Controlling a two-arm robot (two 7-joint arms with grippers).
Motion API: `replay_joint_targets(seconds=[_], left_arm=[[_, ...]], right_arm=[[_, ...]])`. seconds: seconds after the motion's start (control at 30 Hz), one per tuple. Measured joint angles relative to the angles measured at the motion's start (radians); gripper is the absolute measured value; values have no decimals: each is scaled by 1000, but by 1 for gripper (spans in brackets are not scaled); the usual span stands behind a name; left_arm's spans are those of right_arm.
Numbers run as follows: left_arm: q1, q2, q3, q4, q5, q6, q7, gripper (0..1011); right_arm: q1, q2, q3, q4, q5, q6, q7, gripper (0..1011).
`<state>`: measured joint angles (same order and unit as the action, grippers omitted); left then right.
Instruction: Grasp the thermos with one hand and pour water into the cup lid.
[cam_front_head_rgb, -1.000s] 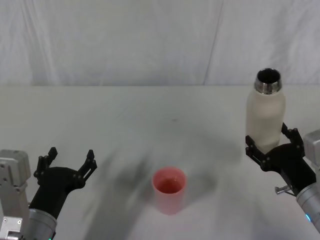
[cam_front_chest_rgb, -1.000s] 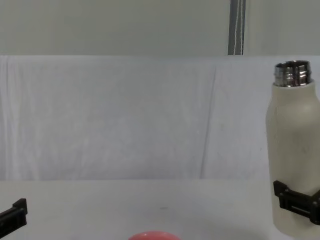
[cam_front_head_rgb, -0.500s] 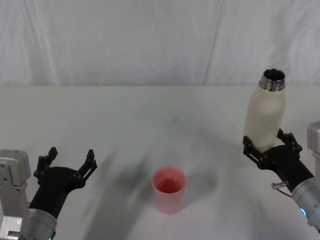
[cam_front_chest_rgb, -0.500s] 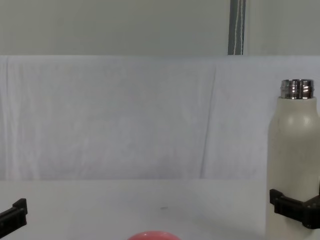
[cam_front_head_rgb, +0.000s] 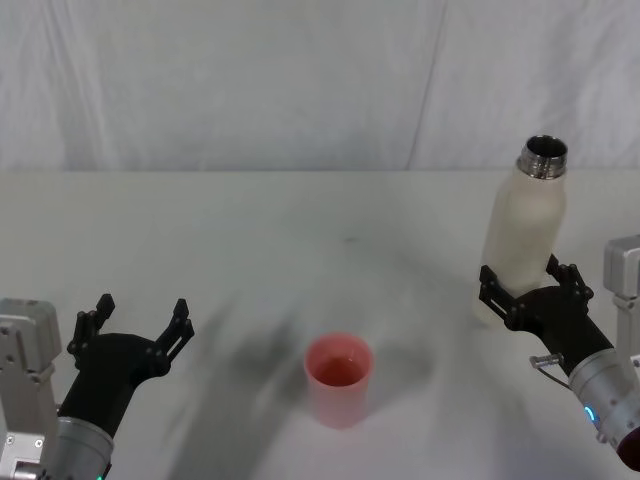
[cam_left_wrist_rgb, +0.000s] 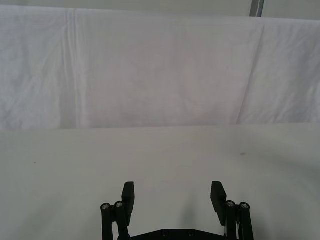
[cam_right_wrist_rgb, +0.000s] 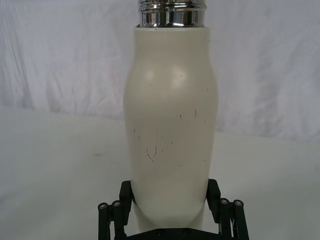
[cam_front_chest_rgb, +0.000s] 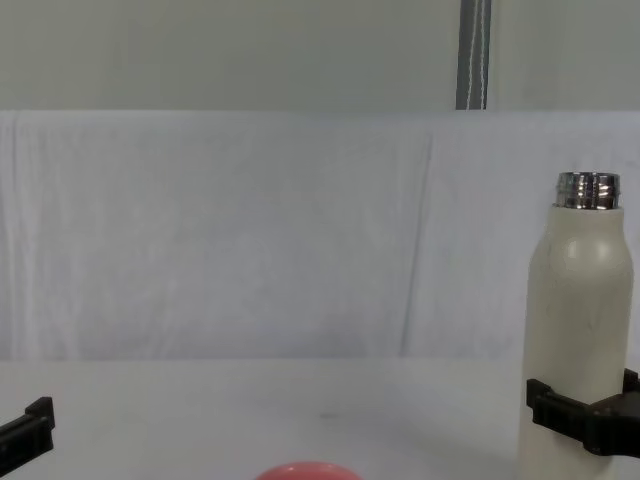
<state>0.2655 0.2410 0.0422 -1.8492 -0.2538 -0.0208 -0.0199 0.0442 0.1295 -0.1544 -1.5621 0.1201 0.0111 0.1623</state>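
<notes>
While right pincer (cam_front_head_rgb: 528, 290) clamps thermos (cam_front_head_rgb: 523, 228) base, left pincer (cam_front_head_rgb: 134, 327) spread, cup lid (cam_front_head_rgb: 338, 379) between, well apart.

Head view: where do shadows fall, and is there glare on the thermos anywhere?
Head view: soft grey shadows lie on the table left of the cup lid and beside the left tool. Right wrist view: the thermos neck shows bright reflections, its body matte, held by the right tool.

Chest view: we see the cup lid (cam_front_chest_rgb: 308, 470) cut by the frame's 6 o'clock edge, rim alone showing. The thermos (cam_front_chest_rgb: 573, 330) base runs off that same edge. Only one fingertip of the left end effector (cam_front_chest_rgb: 27, 425) shows, at 8 o'clock. In the right wrist view, the thermos mouth (cam_right_wrist_rgb: 171, 6) is cropped at 12 o'clock.
</notes>
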Motion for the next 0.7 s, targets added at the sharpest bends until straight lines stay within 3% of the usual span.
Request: replay_joint_targets(seconds=[0.7], left_arm=[[0,0,0,0,0,0,0,1001]], right_arm=[[23,-13,-14,49,1,-7,-9,935]])
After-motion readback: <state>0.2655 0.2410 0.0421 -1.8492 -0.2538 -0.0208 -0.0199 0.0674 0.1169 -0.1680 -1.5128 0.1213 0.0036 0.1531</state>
